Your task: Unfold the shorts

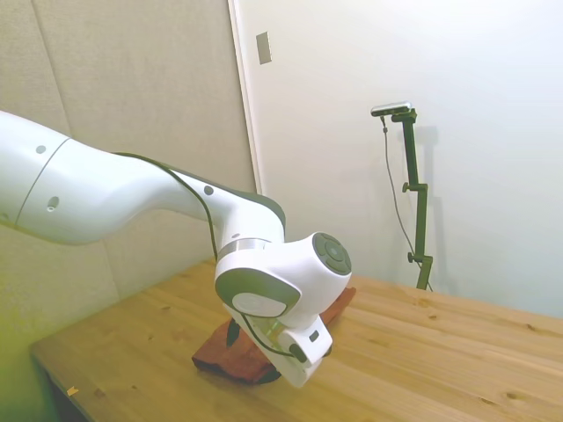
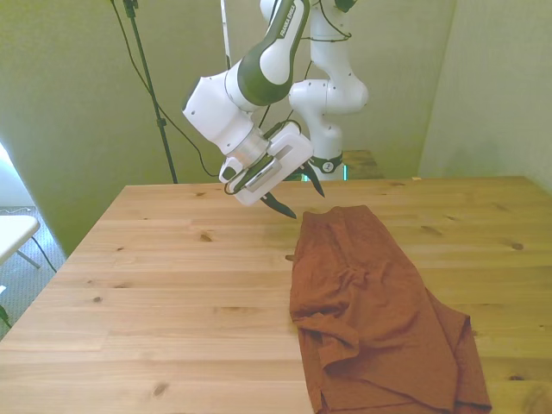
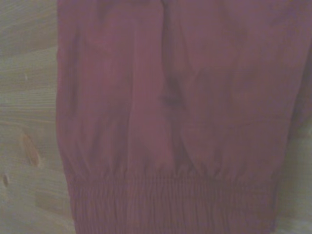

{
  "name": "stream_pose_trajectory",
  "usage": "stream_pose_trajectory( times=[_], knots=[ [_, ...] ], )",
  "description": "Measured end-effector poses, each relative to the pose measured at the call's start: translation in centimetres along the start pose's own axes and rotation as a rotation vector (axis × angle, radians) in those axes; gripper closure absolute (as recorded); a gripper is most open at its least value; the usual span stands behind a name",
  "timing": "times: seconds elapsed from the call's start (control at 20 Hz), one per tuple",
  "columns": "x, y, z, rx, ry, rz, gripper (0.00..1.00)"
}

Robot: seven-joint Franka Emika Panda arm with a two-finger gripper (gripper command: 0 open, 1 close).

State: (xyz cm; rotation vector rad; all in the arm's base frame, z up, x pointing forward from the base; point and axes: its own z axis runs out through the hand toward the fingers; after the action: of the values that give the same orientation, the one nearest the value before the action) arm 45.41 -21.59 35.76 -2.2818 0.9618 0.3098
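My end effector (image 2: 297, 197) hung in the air above the desk (image 2: 172, 276), fingers (image 2: 278, 206) spread apart with nothing between them, just off the far end of the shorts (image 2: 366, 302). In the side view the end effector was mostly hidden behind my wrist, both dark fingers (image 1: 233, 332) showing over the shorts (image 1: 255, 356). Shorts lay flat on the desk toward the front view's right, rust-brown, still folded and wrinkled, running from near my fingertips to the near desk edge. Wrist view, blurry, showed the shorts (image 3: 170, 122) with a gathered elastic band (image 3: 170, 204) and bare desk (image 3: 27, 122) wood beside them.
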Motion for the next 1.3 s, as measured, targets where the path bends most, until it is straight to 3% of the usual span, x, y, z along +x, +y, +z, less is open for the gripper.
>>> stream_pose_trajectory(
  times=[1.3],
  knots=[
    [3.1, 1.0, 2.6, 0.024, -0.060, -0.015, 1.00]
  ],
)
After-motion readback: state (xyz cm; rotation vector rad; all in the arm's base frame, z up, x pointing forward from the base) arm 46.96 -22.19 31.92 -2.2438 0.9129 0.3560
